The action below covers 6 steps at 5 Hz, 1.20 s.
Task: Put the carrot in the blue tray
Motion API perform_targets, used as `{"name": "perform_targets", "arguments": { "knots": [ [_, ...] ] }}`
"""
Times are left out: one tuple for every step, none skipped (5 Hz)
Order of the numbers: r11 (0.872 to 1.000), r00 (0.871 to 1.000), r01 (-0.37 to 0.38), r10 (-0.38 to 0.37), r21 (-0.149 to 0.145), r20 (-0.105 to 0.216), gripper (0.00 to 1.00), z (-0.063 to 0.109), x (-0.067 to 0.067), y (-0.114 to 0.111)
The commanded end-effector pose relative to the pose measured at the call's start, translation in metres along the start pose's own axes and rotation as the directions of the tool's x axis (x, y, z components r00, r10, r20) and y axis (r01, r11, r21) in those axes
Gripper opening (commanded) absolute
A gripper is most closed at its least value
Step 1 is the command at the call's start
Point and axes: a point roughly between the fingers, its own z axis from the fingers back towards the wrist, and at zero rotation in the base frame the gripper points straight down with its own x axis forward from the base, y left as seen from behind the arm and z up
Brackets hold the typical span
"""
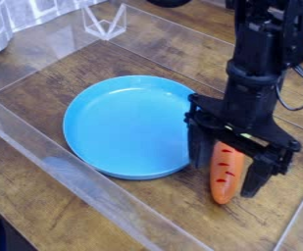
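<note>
Wooden table (62, 201) bears glossy orange carrot (225, 174) between fingers (200, 155).

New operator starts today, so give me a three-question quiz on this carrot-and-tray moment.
1. True or false: the carrot already lies in the blue tray.
2. The tool stands: A) open around the carrot, B) shut above the tray, C) out of view.
3. Fill in: the carrot rests on the wooden ____.

Key: 1 false, it lies beside the tray's rim; 2 A; 3 table.
</note>
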Motion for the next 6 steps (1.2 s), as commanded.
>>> {"name": "perform_targets", "arguments": {
  "knots": [
    [1.000, 0.999, 0.017, -0.016, -0.015, 0.047, 1.00, 0.008, 0.007, -0.009],
    [1.000, 0.998, 0.009, -0.009, -0.011, 0.055, 1.00, 0.007, 0.012, -0.007],
    [1.000, 0.998, 0.003, -0.002, -0.007, 0.063, 1.00, 0.005, 0.015, -0.006],
    [1.000, 0.997, -0.005, 0.006, -0.007, 0.073, 1.00, 0.005, 0.018, -0.003],
    [1.000, 0.996, -0.016, 0.016, -0.009, 0.085, 1.00, 0.005, 0.021, 0.000],
    [1.000, 0.995, -0.027, 0.028, -0.009, 0.095, 1.00, 0.005, 0.023, 0.003]
  ]
}}
